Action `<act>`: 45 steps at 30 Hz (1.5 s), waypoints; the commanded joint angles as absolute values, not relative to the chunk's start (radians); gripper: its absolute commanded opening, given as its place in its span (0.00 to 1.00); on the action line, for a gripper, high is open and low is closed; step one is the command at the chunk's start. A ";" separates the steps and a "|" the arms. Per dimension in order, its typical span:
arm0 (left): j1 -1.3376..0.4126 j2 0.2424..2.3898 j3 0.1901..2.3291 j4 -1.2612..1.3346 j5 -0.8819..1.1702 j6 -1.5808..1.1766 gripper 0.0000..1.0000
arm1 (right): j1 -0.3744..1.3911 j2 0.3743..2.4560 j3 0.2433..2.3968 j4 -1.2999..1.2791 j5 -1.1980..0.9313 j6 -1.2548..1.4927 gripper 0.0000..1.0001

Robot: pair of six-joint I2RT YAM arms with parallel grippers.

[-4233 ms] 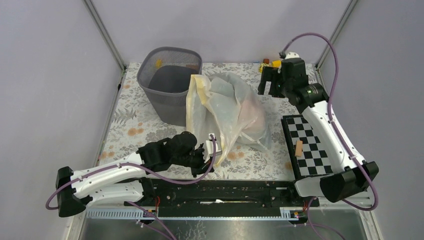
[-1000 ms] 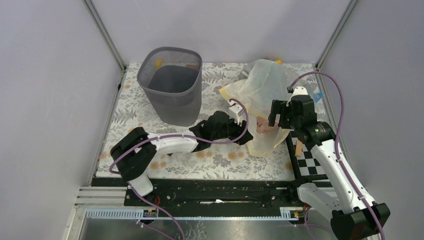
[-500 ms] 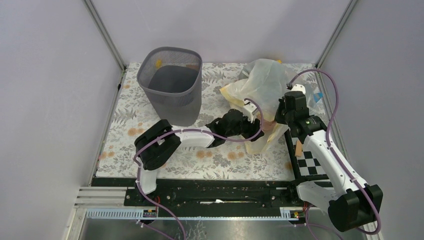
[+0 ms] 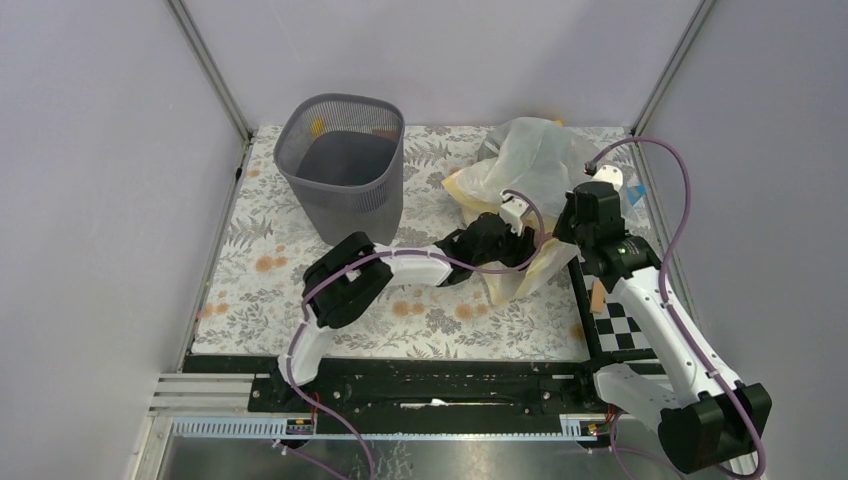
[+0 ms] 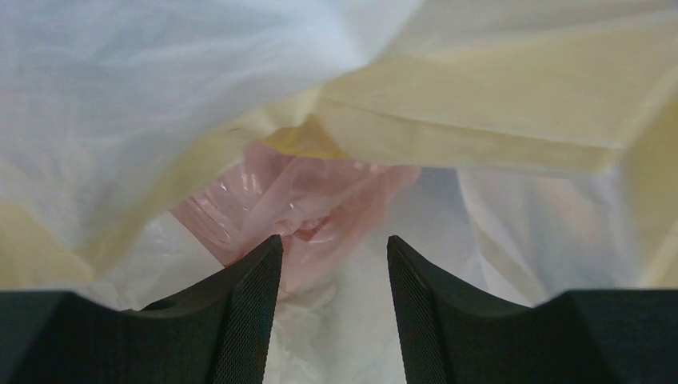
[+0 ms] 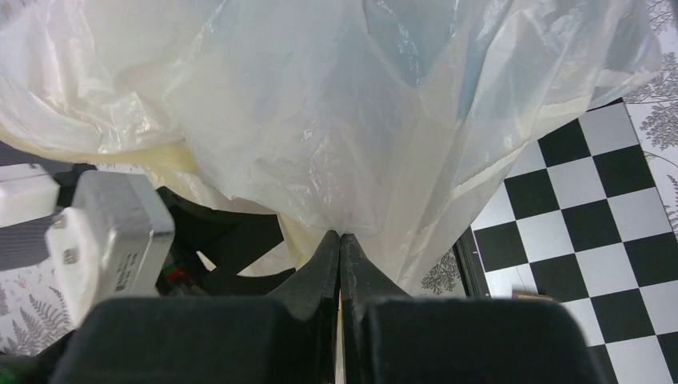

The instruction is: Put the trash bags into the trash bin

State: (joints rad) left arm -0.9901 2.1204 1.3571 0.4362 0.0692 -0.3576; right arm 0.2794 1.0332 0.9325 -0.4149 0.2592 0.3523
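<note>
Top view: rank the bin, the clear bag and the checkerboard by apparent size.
1. bin and clear bag: about alike, and the bag is partly hidden, so no ranking.
2. checkerboard: smallest, mostly under the right arm.

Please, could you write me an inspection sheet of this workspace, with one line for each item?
Surface: table with a flower-pattern cover.
Job's things: pink trash bag lies inside the clear bag, not yet in the trash bin, which stands upright at the far left.
Clutter: checkerboard at the right, with a small tan piece on it.
Grippers: left hand open, pointing at the pink trash bag through the clear bag's mouth; right hand shut on the clear bag's film.
Cables: purple cables loop along both arms; no snag seen.
Surroundings: grey walls and metal frame posts.
</note>
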 commanded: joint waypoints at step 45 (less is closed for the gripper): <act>-0.837 1.029 0.941 -0.091 0.289 -0.435 0.00 | 0.281 0.999 0.794 -0.265 0.225 0.404 0.48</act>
State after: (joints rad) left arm -0.8494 1.0840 0.9092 -0.0612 0.2596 -0.3943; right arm 0.2794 1.0092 0.7971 -0.2939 0.2920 0.4442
